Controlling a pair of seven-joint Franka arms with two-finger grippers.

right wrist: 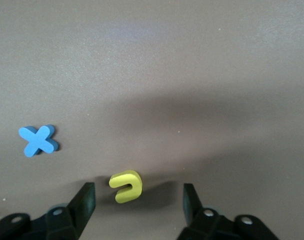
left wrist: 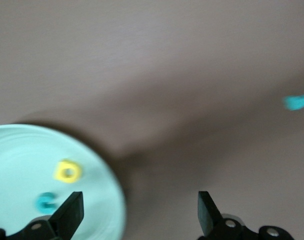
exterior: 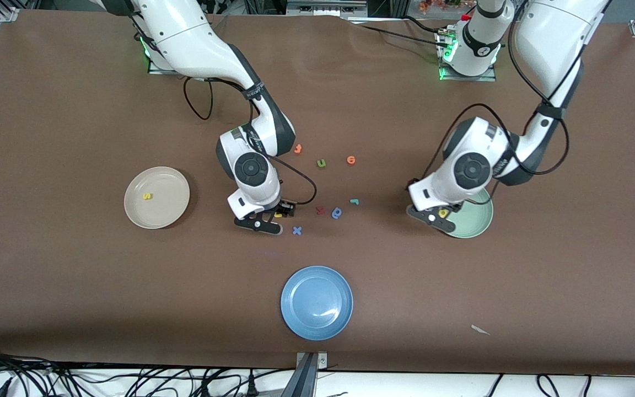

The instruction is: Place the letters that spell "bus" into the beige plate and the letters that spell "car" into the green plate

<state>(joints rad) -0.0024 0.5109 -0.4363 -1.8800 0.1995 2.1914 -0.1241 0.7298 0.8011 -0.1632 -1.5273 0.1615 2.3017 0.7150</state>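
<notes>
Brown tabletop fills the scene, dotted with tiny foam letters and three round plates.

Beige plate [exterior: 156, 197] sits at nine o'clock from the letter cluster, toward my right arm's end, with a yellow "s" [exterior: 146, 196] already in it. Green plate [exterior: 469, 214] sits at three o'clock, toward my left arm's end, holding a yellow "a" [left wrist: 67, 171] and a teal "c" [left wrist: 44, 202]. A blue plate [exterior: 316, 302] lies at six o'clock, nearest the front camera.

My left hand [left wrist: 140, 215] hangs over the green plate's rim, fingers spread wide and holding nothing.

My right hand [right wrist: 137, 202] is low over the tabletop with its fingers apart on either side of the yellow "u" [right wrist: 126, 186], not yet touching it. A blue "x" [right wrist: 38, 140] lies close by.

The teal "r" [exterior: 354, 201] still lies on the tabletop in the middle. I cannot pick out the teal "b".

My judgement of the risks: the "u" is small and light, so an off-centre pinch could flick it out sideways. A green "u" [exterior: 321, 163] at twelve o'clock in the cluster could be mistaken for the yellow one.
</notes>
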